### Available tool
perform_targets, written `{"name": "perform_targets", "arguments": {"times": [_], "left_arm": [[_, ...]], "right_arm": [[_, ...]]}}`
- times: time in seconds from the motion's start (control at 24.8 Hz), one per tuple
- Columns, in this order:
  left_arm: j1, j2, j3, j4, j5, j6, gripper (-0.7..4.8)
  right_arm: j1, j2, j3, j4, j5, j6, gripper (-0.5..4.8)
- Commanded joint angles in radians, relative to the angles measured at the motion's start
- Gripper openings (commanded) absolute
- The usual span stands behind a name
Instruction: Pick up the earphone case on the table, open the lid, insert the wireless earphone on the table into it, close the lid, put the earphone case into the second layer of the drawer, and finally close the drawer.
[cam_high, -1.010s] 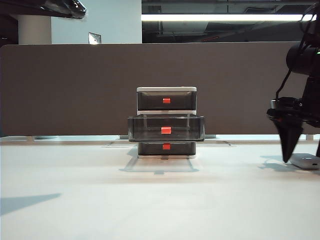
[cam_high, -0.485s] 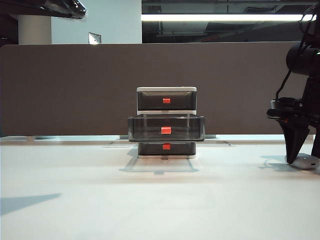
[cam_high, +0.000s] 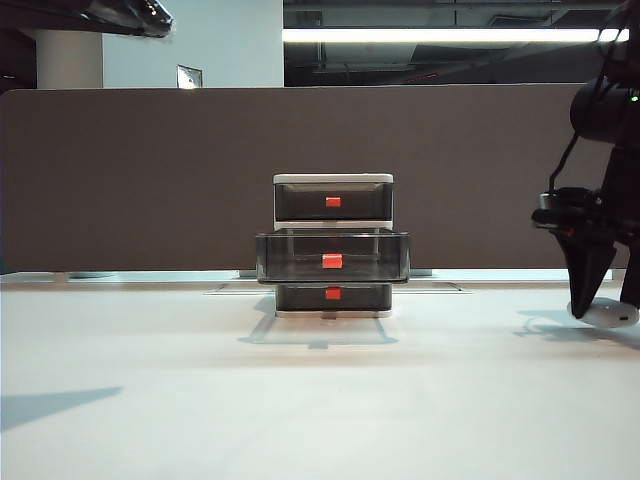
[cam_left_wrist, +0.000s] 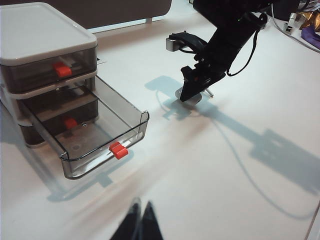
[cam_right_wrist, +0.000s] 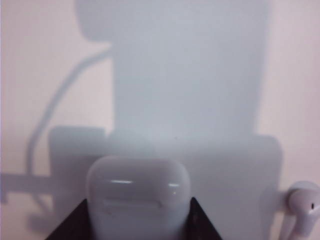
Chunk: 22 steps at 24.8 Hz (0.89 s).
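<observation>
The white earphone case (cam_right_wrist: 139, 195) sits between the two dark fingers of my right gripper (cam_right_wrist: 139, 222), which press on both its sides, lid closed. In the exterior view the right gripper (cam_high: 606, 306) points down at the far right with the earphone case (cam_high: 612, 315) just above the table (cam_high: 320, 400). A white wireless earphone (cam_right_wrist: 302, 210) lies on the table beside the case. The drawer (cam_high: 333, 182) stands mid-table with its second layer (cam_high: 333, 258) pulled out and empty (cam_left_wrist: 100, 137). My left gripper (cam_left_wrist: 140, 204) hangs shut over bare table in front of the drawer.
A brown partition wall (cam_high: 150, 180) runs behind the table. The drawer's top (cam_left_wrist: 55, 62) and bottom layers are closed. The right arm's cables (cam_left_wrist: 250, 45) hang over the table to the right of the drawer.
The right gripper's fingers closed in on the earphone case, which now sits slightly higher and tilted. The left arm and the drawer have not moved.
</observation>
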Motion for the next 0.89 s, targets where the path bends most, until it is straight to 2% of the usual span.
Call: {"name": "perform_targets", "arguments": {"times": [0.04,0.32,0.65,0.89], "left_arm": [[0.000,0.000,0.003,0.013,0.001,-0.003,-0.06],[0.000,0.000,0.001,0.011,0.001,-0.003,-0.06],[0.000,0.008,0.000,0.011,0.001,-0.034,-0.06],[-0.001,0.011,-0.028,0.017,0.001,-0.051,-0.06]], "right_arm": [[0.001,-0.031,0.005,-0.022,-0.002,0.013,1.97],[0.001,-0.139,0.005,-0.031,-0.011,0.040,1.97],[0.009,-0.343,-0.001,-0.044,-0.080,0.104,1.83],[0.064,-0.504,-0.001,-0.057,-0.077,0.134,1.83]]}}
